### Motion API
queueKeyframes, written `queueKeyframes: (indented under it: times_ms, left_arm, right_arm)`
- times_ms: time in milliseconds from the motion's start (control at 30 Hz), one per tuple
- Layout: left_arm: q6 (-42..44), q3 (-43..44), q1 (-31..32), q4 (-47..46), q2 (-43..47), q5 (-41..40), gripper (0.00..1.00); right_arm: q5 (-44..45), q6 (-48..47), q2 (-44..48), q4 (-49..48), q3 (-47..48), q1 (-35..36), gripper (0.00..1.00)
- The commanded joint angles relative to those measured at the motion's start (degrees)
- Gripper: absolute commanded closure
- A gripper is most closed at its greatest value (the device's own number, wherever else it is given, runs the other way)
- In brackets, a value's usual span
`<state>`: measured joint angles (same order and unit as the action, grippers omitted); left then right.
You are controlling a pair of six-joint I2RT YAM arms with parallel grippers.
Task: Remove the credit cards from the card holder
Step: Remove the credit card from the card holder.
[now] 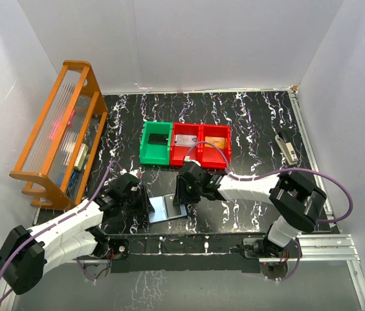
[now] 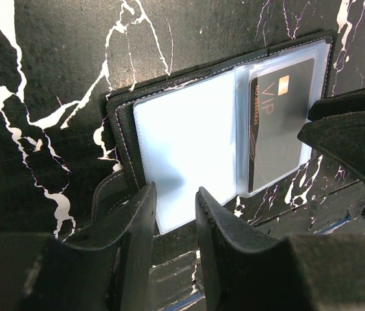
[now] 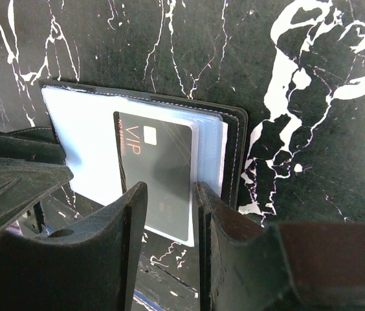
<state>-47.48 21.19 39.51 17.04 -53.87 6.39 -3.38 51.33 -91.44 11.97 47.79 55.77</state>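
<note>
The card holder (image 1: 167, 208) lies open flat on the black marbled table, near the front edge. Its left light-blue panel (image 2: 186, 149) looks bare. A black credit card (image 2: 279, 120) marked VIP sits in the right panel's clear sleeve, also seen in the right wrist view (image 3: 160, 168). My left gripper (image 2: 175, 197) stands over the near edge of the bare panel, its jaws a narrow gap apart with nothing pinched. My right gripper (image 3: 171, 194) straddles the near end of the black card, jaws apart, gripping nothing that I can see. The two grippers stand close together (image 1: 145, 204) (image 1: 186, 193).
Behind the holder stand a green bin (image 1: 145, 154) with a dark card and two red bins (image 1: 199, 144) with cards in them. A wooden rack (image 1: 59, 129) stands at the left. A small grey tool (image 1: 287, 148) lies at the right edge.
</note>
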Motion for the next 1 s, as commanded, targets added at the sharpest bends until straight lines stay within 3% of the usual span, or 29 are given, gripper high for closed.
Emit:
queueKeyframes:
  times_ms: [0, 633, 900, 967]
  left_arm:
    - [0.47, -0.83, 0.13, -0.42, -0.47, 0.93, 0.71]
    - [0.12, -2.45, 0.11, -4.57, -1.77, 3.82, 0.78]
    - [-0.19, -2.03, 0.13, -2.96, -0.15, 2.72, 0.79]
    - [-0.32, -1.44, 0.09, -2.01, 1.08, 2.22, 0.75]
  right_arm:
    - [-0.87, -0.68, 0.04, -1.55, 0.6, 0.18, 0.67]
    - [-8.82, 4.72, 1.53, -14.72, -2.32, 0.2, 0.72]
    - [2.45, 3.8, 3.65, -3.19, -1.04, 0.2, 0.69]
    - [3.15, 3.12, 3.83, -1.81, -1.03, 0.17, 0.68]
